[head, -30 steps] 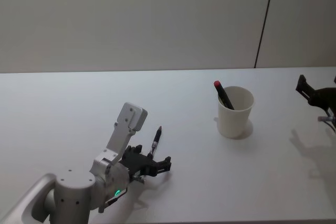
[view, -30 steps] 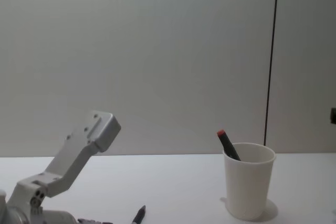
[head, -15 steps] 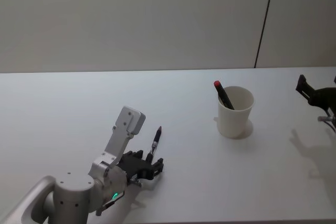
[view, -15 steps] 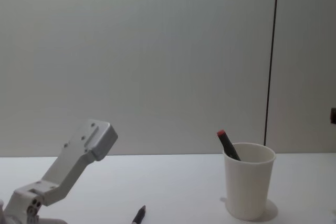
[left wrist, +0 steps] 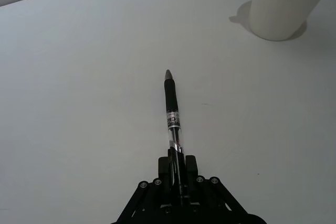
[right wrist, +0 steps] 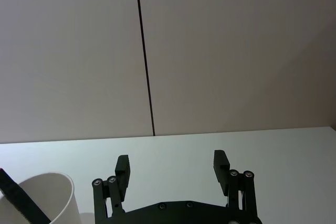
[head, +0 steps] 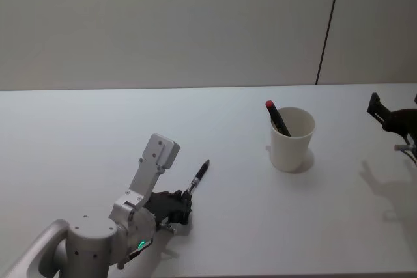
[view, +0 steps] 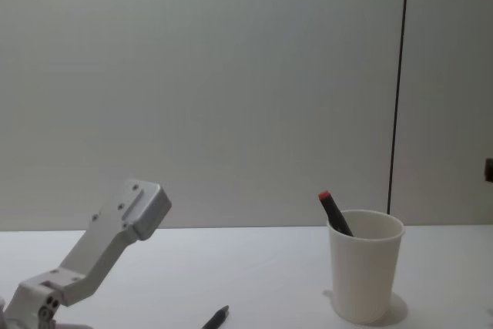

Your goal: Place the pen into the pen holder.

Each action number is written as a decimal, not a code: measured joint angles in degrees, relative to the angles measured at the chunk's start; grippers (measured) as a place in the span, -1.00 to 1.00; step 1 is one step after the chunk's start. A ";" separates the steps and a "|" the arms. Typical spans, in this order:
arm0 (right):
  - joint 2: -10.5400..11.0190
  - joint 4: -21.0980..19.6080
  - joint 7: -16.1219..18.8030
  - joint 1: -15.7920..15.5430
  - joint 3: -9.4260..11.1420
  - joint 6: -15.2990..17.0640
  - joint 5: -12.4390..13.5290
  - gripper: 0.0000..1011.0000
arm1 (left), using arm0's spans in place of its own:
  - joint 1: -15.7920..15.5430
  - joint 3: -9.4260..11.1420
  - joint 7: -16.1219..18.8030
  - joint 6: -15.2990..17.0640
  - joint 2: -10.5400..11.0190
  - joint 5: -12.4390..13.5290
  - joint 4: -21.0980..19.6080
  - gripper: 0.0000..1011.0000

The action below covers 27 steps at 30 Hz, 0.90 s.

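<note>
Pinching the pen (head: 198, 178), left gripper (head: 183, 204) sits apart from pen holder (head: 291, 146) with red-capped marker (head: 276, 117); right gripper (right wrist: 172, 160) spread.

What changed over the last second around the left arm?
The left gripper closed on the pen at its back end, and its tip swung right, toward the cup. The cup, the red-capped marker in it and the open right gripper stayed put.

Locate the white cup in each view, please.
Head view: cup, right of centre.
Chest view: cup, lower right.
Left wrist view: cup, in a corner, beyond the pen in the shut left gripper.
Right wrist view: cup, in a corner, beside the open right gripper.
Shared landmark: the dark wall seam behind it.
</note>
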 joint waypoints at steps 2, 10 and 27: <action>0.00 0.00 0.00 0.00 0.00 0.00 0.00 0.98 | 0.00 0.00 0.00 0.01 -0.04 0.10 0.01 -0.63; 0.00 0.00 0.00 0.00 0.00 0.00 0.00 0.98 | -0.02 0.01 0.15 0.04 -0.16 0.80 -0.37 -0.65; 0.00 0.00 0.00 0.00 0.00 0.00 0.00 0.98 | 0.92 -0.61 3.31 -3.05 0.76 3.53 -6.27 -0.65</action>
